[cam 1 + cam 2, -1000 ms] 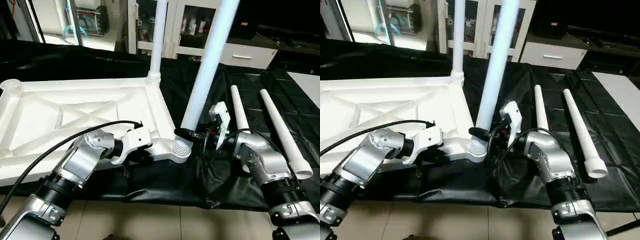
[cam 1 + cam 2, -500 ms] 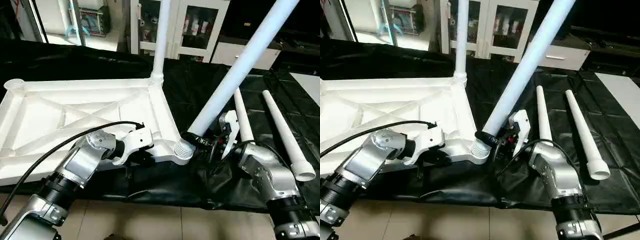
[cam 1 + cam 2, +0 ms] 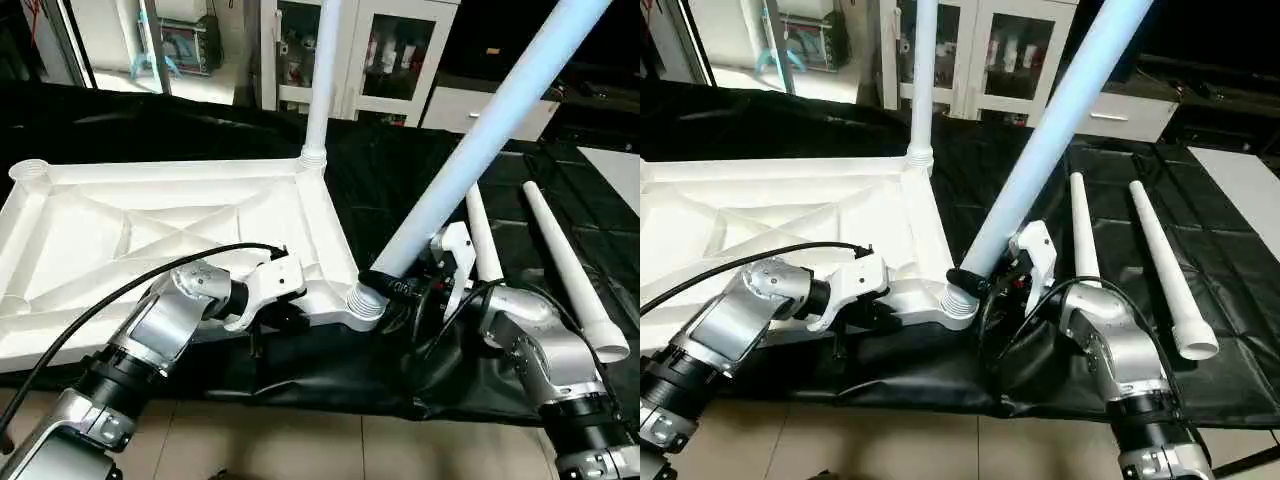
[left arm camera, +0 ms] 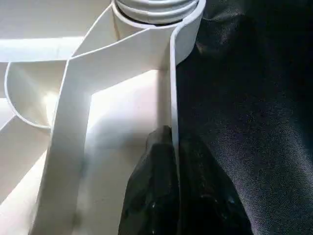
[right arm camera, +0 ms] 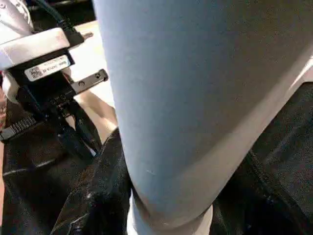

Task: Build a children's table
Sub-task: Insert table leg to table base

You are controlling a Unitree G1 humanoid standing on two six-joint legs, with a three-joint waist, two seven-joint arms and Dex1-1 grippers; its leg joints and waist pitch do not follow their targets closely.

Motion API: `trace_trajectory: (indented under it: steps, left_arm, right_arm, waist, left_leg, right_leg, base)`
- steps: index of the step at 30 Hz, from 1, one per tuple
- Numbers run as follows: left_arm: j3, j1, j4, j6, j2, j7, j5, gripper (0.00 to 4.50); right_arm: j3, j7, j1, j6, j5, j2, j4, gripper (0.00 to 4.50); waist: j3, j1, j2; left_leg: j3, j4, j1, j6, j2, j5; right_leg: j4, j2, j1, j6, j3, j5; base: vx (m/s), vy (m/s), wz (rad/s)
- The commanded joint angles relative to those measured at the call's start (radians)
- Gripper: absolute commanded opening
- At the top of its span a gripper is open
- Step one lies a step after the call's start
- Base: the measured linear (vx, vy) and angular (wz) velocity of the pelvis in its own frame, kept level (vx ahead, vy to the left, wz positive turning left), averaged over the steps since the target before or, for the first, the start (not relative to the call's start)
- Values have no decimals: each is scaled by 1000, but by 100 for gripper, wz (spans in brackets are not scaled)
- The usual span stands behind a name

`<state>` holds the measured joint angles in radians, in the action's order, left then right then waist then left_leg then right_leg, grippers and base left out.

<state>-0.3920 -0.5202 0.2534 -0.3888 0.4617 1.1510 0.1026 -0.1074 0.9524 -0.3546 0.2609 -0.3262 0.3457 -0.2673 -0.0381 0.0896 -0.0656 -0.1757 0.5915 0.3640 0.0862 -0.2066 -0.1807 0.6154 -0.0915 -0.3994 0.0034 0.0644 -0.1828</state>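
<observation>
Tabletop point(image 3: 150, 215) beside two loose legs point(image 3: 570, 270)

My black fingers point(image 4: 156, 196) are showing dark against the white tabletop point(image 3: 150, 225), whose ribs are crossing in an X. The legs point(image 3: 570, 270) are looking white, the tilted leg point(image 3: 480, 140) pale bluish-white. Glossy black sheeting point(image 3: 400, 180) is lying beneath; my forearms point(image 3: 160, 330) are gleaming silver.

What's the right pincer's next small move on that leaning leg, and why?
Probably tip the leg upright. It leans hard toward the robot's right from the near corner socket, unlike the straight far leg. The right pincer grips its base; the left pincer pinches the tabletop rim.
</observation>
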Motion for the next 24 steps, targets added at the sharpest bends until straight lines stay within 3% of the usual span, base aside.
trace_trajectory:
  steps: [1, 13, 19, 24]
  left_arm:
    - [9, -21, -8, 7, -7, -9, -21, 0]
    - [10, -18, -12, 2, -8, -10, -23, 0]
    - [8, -16, -13, 1, -11, -9, -25, 0]
    - [7, -19, -11, 3, -9, -7, -24, 0]
  right_arm:
    - [-84, 33, 44, 73, 65, 17, -69, 186]
    - [-94, 20, 18, 130, 71, 3, -148, 186]
    - [-117, -35, -15, 77, 140, -13, -232, 186]
    - [-132, -31, -28, 52, 154, -20, -235, 186]
  waist:
    - [47, -2, 11]
    - [45, -5, 11]
    - [41, -10, 15]
    - [36, -15, 14]
  left_leg:
    - [7, -88, -11, 16, -26, -303]
    - [9, -91, -13, 25, -26, -349]
    - [15, -94, -22, 43, -26, -434]
    - [24, -98, -30, 50, -25, -511]
  right_leg:
    - [-81, -48, 33, -165, -40, -285]
    - [-87, -49, 29, -159, -40, -328]
    - [-98, -52, 21, -143, -39, -424]
    - [-116, -55, 15, -98, -35, -548]
  base:
    - [0, 0, 0]
    - [0, 0, 0]
    - [0, 0, 0]
    - [0, 0, 0]
